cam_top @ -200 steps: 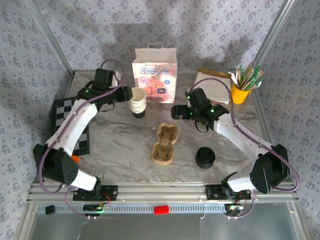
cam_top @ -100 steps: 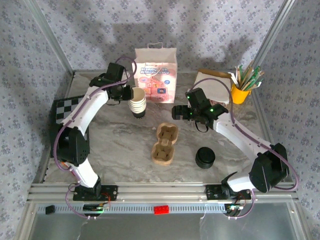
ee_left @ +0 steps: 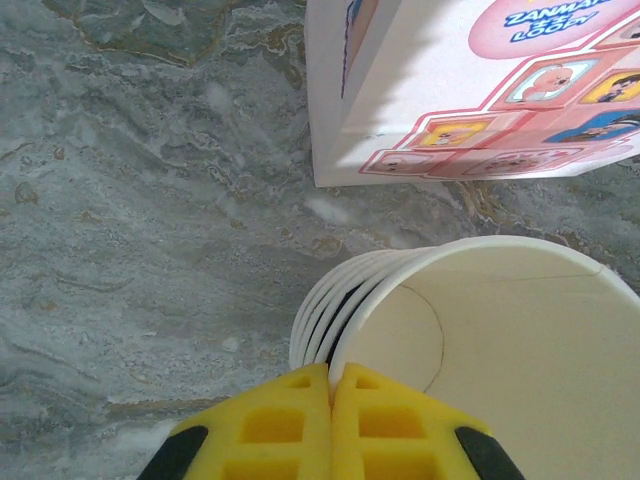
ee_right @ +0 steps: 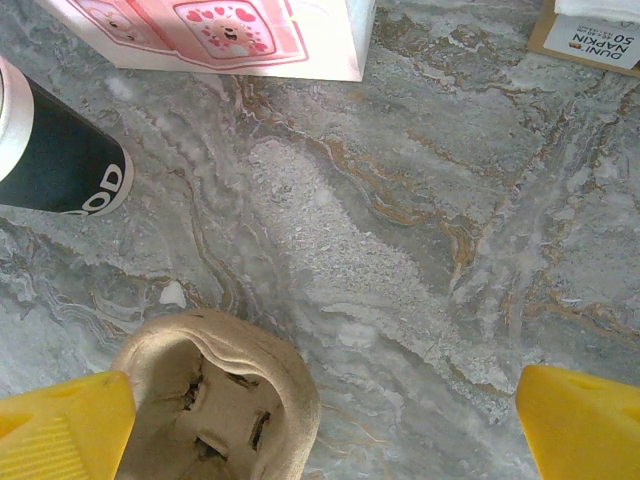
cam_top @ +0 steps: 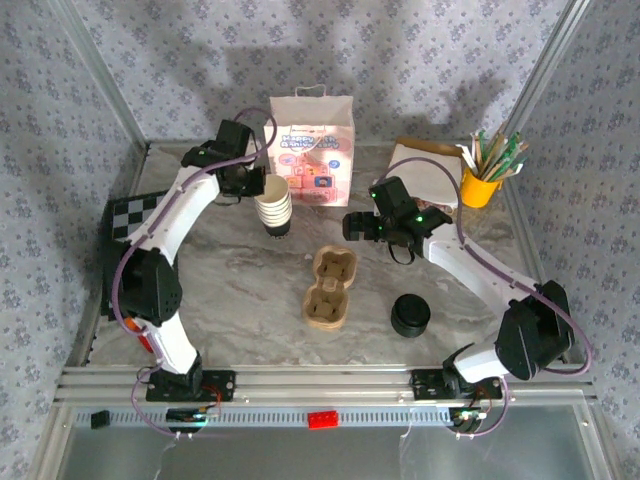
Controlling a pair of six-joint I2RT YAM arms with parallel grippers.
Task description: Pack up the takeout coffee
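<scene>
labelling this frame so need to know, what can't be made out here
Left wrist: base of the cup, hidden by its own rim and the left gripper; nested rims overlap, count unclear.
Right wrist: cup cut off by the left edge, carrier by the bottom edge.
Top: lid too small to tell one from a stack; inside of the bag hidden by its walls.

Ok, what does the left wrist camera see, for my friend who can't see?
The yellow left gripper is pinched shut on the rim of the top paper cup in a stack. Behind it a white paper bag with pink pictures stands on the marble table.
</scene>
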